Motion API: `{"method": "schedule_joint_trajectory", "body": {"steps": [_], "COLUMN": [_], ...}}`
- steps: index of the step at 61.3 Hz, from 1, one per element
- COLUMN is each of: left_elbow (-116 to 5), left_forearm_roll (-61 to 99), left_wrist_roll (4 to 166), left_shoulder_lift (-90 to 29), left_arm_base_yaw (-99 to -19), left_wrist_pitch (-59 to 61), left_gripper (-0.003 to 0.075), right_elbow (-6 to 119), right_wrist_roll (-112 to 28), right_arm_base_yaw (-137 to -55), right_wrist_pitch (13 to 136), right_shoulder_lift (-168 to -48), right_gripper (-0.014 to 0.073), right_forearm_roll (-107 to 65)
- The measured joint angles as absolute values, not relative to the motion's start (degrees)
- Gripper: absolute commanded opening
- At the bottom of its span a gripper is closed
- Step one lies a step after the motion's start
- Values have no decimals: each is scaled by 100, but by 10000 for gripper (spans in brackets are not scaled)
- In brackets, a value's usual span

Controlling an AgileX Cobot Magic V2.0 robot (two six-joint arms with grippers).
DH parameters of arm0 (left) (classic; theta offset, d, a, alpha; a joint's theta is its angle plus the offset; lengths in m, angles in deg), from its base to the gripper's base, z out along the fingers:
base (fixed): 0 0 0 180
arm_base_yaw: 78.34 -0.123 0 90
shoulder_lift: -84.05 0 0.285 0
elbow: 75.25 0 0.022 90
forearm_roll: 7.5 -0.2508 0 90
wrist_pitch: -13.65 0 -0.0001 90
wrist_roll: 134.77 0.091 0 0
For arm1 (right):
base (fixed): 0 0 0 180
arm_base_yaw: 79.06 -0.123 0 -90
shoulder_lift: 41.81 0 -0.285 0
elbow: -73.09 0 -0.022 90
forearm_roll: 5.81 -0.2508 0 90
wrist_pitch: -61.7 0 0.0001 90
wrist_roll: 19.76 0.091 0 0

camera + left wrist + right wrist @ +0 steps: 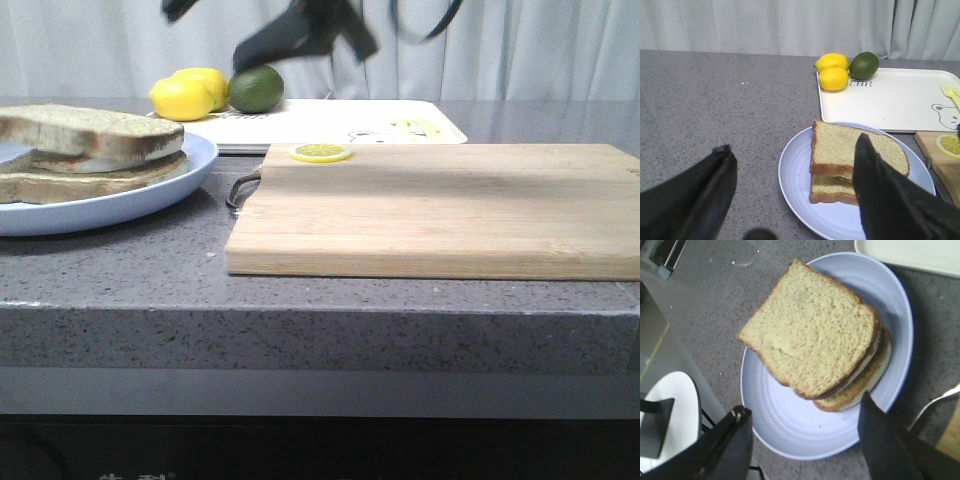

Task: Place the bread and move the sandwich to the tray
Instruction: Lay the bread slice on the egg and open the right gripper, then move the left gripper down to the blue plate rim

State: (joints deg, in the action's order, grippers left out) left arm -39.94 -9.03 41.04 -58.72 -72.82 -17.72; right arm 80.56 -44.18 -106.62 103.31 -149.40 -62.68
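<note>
Bread (812,325) is lying atop the sandwich (840,186) on the blue plate (150,190), at nine o'clock of the cutting board (440,210). Tray (895,100) is sitting beyond, lemons (833,78) and lime (863,65) crowding its corner. Left gripper (790,200) and right gripper (802,440) are gaping wide, holding nothing.

Under my grippers, the bread (812,327) shows a porous, matt crumb with rough brown crust; the plate (790,425) is smooth, faintly ridged, satin blue. The cutting board (450,210) is pale grained wood, the counter (120,270) speckled matt stone, the tray (890,100) smooth white plastic.
</note>
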Motion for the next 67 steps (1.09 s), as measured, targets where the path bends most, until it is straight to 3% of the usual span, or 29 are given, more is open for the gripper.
{"method": "schedule_joint_trajectory", "body": {"steps": [14,34,67], "left_elbow": [-3994,-3994,-3994], "left_forearm_roll": [-903,-903,-903], "left_wrist_roll": [4104,4104,4104], "left_shoulder_lift": [-5872,-5872,-5872], "left_arm_base_yaw": [-7282,-7282,-7282], "left_wrist_pitch": [-1753,-1753,-1753], "left_gripper": [489,489,489], "right_elbow": [8056,7982,5112], "right_wrist_roll": [-4289,-2875,-2622], "right_arm_base_yaw": [-10606,-10606,-10606], "right_wrist_pitch": [10996,11832,11485], "right_shoulder_lift": [-13420,-11594,-8848], "right_gripper": [477,475,475], "right_forearm_roll": [-4463,-2171,-1799]}}
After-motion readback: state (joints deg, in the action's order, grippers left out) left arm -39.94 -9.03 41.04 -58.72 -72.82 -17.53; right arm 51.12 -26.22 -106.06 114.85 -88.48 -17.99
